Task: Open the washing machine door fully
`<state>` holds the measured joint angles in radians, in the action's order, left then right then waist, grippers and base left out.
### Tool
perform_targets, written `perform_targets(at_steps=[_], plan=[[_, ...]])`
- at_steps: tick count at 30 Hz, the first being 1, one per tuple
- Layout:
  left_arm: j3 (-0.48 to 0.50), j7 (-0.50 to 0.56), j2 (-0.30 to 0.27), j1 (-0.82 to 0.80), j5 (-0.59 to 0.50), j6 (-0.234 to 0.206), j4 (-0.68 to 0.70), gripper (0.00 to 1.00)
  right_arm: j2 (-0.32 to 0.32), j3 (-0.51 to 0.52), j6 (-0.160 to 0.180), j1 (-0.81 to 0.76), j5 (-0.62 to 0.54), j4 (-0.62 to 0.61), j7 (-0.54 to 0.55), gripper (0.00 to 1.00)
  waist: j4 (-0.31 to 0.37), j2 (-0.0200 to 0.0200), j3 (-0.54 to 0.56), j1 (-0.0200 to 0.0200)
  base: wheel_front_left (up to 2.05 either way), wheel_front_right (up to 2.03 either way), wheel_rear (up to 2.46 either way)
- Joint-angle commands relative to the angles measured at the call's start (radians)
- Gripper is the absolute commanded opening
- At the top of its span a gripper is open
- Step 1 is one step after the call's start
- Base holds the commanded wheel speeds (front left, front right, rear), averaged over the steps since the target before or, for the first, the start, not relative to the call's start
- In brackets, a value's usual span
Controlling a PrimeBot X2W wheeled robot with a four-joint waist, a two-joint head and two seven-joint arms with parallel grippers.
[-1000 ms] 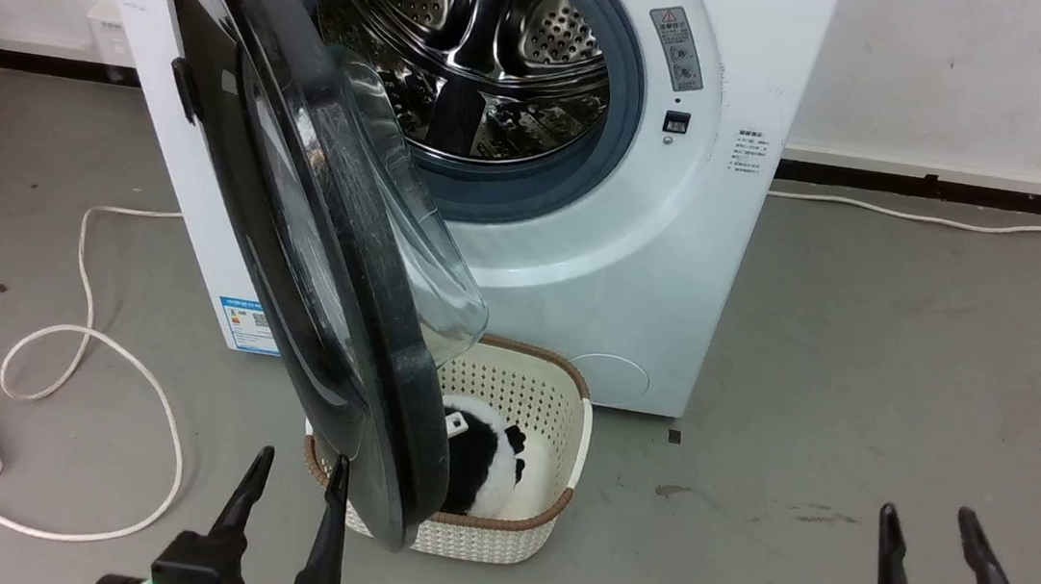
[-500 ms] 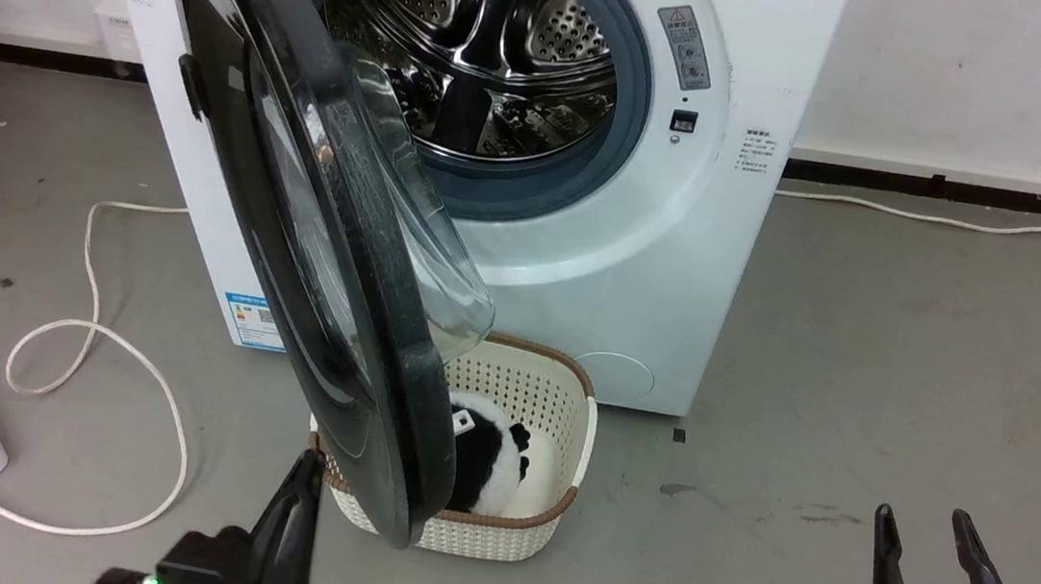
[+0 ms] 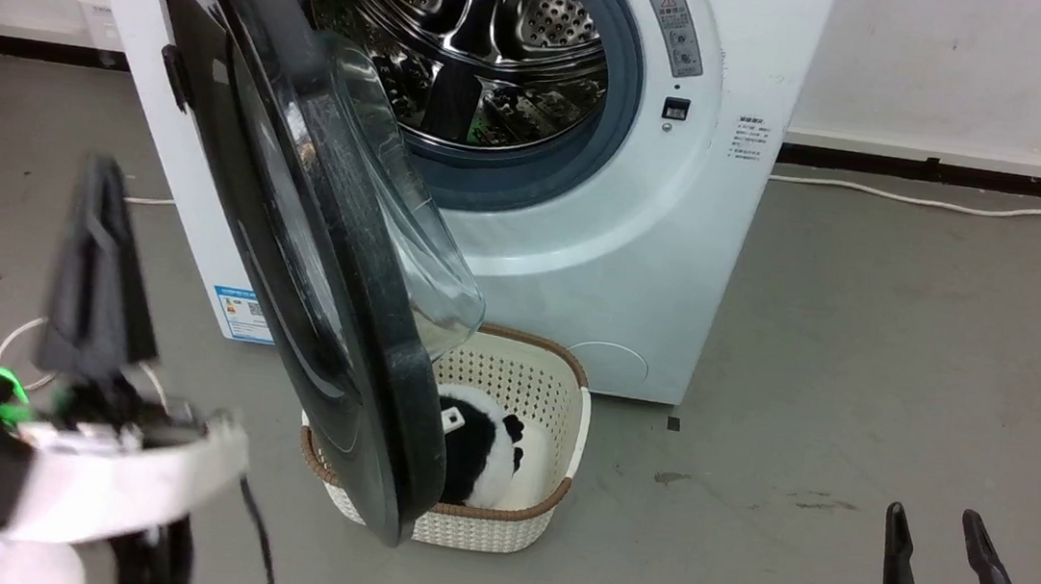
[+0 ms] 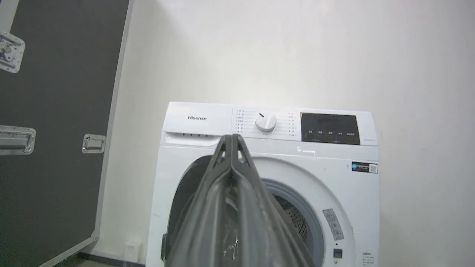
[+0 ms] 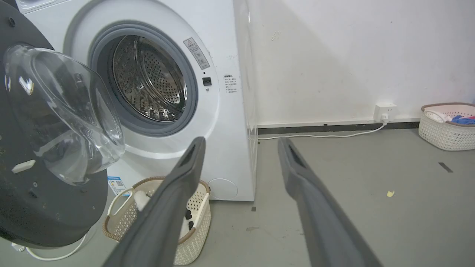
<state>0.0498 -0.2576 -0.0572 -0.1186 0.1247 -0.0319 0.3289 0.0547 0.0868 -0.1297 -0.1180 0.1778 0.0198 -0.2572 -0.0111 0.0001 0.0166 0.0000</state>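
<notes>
The washing machine door (image 3: pixel 294 239) stands part open; my left jaws just clenched empty, probably to push it wider, right jaws still open.

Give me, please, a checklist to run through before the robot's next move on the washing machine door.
1. Door fully open: not ok; the washing machine door stands partway open, about edge-on to the head view.
2. Pushing tool ready: ok; the left gripper has its fingers shut on nothing.
3. Contact with the door: not ok; the left gripper hangs apart from it, on its outer side.
4. Other arm clear: ok; the right gripper is open and empty, low at the right.
5. Clearance over the laundry basket: cannot tell; the door's lower edge overlaps it in the head view.
</notes>
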Motion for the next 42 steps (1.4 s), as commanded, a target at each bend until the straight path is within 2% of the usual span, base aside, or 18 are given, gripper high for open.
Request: perform_targets(at_steps=[1,6,14,18,26,32,42], plan=[[0.007,-0.004,-0.004,-0.048,0.005,-0.003,0.041,0.00,-0.004,0.000,-0.001,0.014,0.007,0.002,-0.004,1.00,0.004,-0.0001,0.001,0.0000,0.00,0.00,0.00],[-0.023,0.029,-0.015,-0.152,0.008,0.015,0.113,0.00,-0.004,-0.004,-0.001,0.022,0.020,0.011,-0.004,1.00,0.014,-0.0001,0.001,0.0000,0.00,0.00,0.00],[-0.179,0.175,-0.013,-0.165,-0.026,0.053,0.117,0.00,-0.004,-0.006,-0.001,0.027,0.034,0.021,-0.005,1.00,0.030,-0.0001,-0.006,0.0000,0.00,0.00,0.00],[-0.306,0.225,-0.002,-0.104,-0.002,0.055,0.058,0.00,-0.004,-0.004,-0.001,0.029,0.039,0.026,-0.005,1.00,0.036,-0.0001,-0.015,0.0000,0.00,0.00,0.00],[-0.418,0.257,0.004,-0.027,0.047,0.043,-0.086,0.00,-0.004,-0.004,-0.001,0.035,0.047,0.033,-0.005,1.00,0.037,-0.0001,-0.036,0.0000,0.00,0.00,0.00],[-0.423,0.240,0.005,-0.011,0.073,0.012,-0.240,0.00,-0.004,-0.002,-0.001,0.041,0.050,0.040,-0.005,1.00,0.033,-0.0001,-0.054,0.0000,0.00,0.00,0.00],[-0.383,0.179,0.004,-0.016,0.122,-0.008,-0.447,0.00,-0.005,-0.008,-0.001,0.044,0.053,0.051,-0.005,1.00,0.015,-0.0001,-0.058,0.0000,0.00,0.00,0.00]])
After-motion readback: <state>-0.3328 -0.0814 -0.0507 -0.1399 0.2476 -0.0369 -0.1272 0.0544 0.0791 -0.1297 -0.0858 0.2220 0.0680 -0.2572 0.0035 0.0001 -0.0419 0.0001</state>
